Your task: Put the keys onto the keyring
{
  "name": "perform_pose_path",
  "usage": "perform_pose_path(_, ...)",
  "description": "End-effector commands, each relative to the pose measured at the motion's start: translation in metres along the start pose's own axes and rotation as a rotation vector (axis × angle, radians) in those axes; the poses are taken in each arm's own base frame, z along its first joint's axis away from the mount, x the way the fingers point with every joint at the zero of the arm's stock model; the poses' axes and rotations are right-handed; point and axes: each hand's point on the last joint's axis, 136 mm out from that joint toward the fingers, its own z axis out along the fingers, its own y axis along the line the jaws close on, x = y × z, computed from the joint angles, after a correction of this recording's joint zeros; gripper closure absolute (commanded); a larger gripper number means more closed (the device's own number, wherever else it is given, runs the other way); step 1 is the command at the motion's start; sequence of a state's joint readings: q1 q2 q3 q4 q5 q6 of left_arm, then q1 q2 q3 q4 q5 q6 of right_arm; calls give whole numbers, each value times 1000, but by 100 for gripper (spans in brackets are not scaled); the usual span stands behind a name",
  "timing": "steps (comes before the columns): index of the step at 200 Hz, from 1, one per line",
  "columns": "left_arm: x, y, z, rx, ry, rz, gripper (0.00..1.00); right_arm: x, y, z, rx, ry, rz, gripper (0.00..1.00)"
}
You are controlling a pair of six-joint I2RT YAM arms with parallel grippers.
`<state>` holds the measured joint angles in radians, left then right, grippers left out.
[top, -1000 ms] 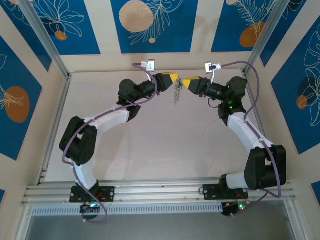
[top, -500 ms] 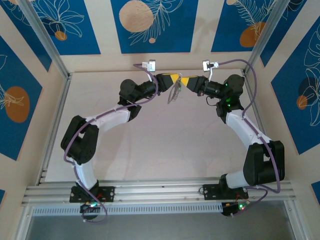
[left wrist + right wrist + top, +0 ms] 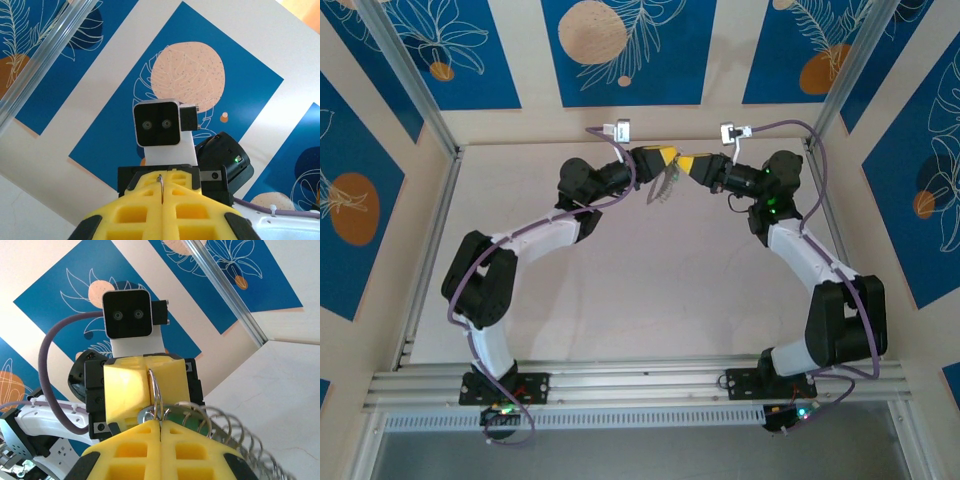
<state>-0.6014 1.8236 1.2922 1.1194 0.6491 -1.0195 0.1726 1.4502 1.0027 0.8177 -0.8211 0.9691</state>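
Closely tip-to-tip by the back wall [image 3: 520,122]: left pincer [image 3: 671,157], right pincer [image 3: 682,163], keyring [image 3: 660,188].

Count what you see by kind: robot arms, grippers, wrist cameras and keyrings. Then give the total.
Black-and-white jointed robot arms: 2
Yellow-fingered grippers: 2, the left gripper and the right gripper
White box-shaped wrist cameras: 2
Thin grey wire keyring with a silvery coiled fringe: 1
Total: 7

Left wrist | I see my left gripper [image 3: 162,202] pinched shut on the keyring [image 3: 161,181] | directly below the right arm's camera [image 3: 156,124]
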Motion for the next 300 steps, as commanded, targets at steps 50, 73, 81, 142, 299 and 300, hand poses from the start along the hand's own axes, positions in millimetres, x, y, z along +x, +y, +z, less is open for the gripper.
perform_pose_path(50,-5,-29,7,87,-15,60,100,-1,-12,3,25,-39,35,100)
perform_pose_path(73,-2,-28,7,85,-11,56,100,-8,-13,7,9,-77,54,100)
perform_pose_path(81,-2,-27,8,85,-11,54,100,-7,-10,13,-15,-56,56,100)
perform_pose_path(142,-1,-26,7,84,-13,53,100,-7,-11,5,15,-56,55,100)
perform_pose_path(299,-3,-24,8,81,-26,57,100,-35,17,-33,98,-151,-27,67)
perform_pose_path(300,-2,-25,8,81,-25,56,100,-35,17,-33,98,-152,-27,67)
